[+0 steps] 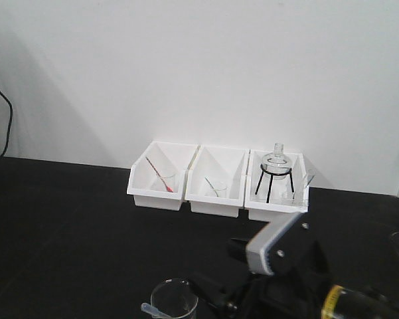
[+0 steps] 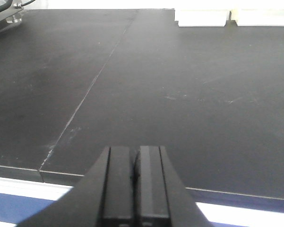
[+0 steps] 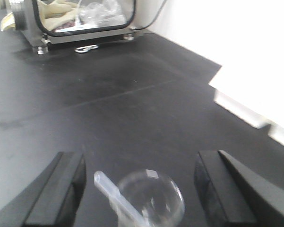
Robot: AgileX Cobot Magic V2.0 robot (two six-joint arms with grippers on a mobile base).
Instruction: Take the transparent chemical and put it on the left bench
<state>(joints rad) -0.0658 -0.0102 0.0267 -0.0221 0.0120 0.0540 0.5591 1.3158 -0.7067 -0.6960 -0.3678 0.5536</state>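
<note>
Below, right gripper [image 3: 139, 191] wide open short of beaker [image 3: 151, 197] holding clear pipette [image 3: 108, 191]; left gripper [image 2: 134, 182] closed, empty, over black benchtop [image 2: 179, 94].

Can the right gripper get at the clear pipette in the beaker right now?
Probably yes. The right gripper is open, its fingers short of the beaker, and the transparent pipette sticks out over the rim with nothing blocking it.

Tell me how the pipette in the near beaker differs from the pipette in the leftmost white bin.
The transparent chemical is a clear, colourless pipette, while the pipette in the leftmost bin is red-tinted. The clear one leans in the near beaker standing on the open black benchtop, right before the right gripper, whose jaws stand wide apart; the red one leans in a beaker inside its bin by the wall, far from either gripper. Both are thin pipettes resting tilted in a clear beaker.
</note>
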